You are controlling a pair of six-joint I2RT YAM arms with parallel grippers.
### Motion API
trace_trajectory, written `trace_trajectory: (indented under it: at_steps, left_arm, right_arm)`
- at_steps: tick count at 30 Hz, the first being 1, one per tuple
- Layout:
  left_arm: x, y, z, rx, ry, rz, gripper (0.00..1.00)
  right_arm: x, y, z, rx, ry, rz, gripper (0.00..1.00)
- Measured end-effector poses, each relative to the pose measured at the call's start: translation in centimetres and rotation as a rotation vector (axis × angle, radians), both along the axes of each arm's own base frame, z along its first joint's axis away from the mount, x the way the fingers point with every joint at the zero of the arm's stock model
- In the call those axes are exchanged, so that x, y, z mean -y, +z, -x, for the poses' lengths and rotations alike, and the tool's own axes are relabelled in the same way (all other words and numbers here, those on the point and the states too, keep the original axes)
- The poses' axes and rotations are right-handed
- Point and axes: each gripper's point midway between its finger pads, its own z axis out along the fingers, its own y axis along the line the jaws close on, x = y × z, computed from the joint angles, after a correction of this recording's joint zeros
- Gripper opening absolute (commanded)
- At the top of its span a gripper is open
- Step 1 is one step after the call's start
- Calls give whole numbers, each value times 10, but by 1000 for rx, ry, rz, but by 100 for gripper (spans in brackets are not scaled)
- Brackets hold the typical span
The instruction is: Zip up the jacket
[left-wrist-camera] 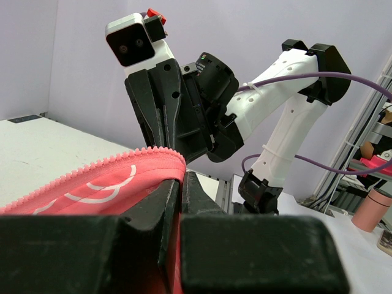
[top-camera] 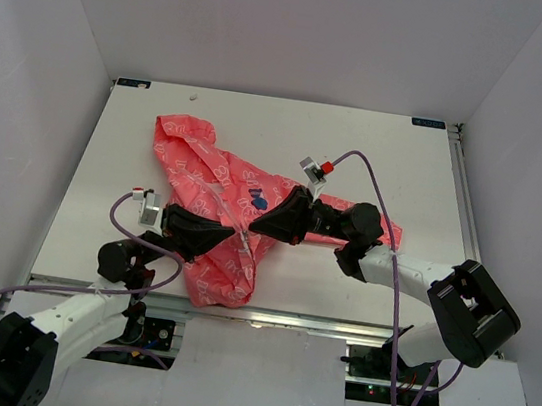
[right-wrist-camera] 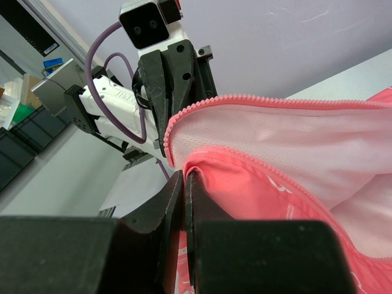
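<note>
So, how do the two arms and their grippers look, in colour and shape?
The left arm and right arm have white shells and black joints. The left gripper and right gripper are black wedges with two tapering jaws. Each wrist carries a white camera box; the right one has a red cap. A purple cable runs along each arm.

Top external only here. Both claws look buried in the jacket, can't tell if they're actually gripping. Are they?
Observer: Left wrist view shows the left claw shut on the jacket's zipper edge, teeth running along its top.
Operator: And the right?
Observer: Right claw is shut on a fabric fold edged with zipper teeth.
Operator: Halves joined yet?
Observer: No. In the right wrist view a second toothed edge arcs apart above, paler lining showing between.
</note>
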Motion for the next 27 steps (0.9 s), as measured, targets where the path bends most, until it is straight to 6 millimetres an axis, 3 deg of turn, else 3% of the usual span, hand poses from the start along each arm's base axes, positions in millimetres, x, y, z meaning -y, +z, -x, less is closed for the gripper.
trace_trajectory:
  at_steps: [27]
  left_arm:
    - [-2, 4, 2, 41, 14, 2, 0]
  right_arm:
    - [1, 3, 1, 8, -1, -7, 8]
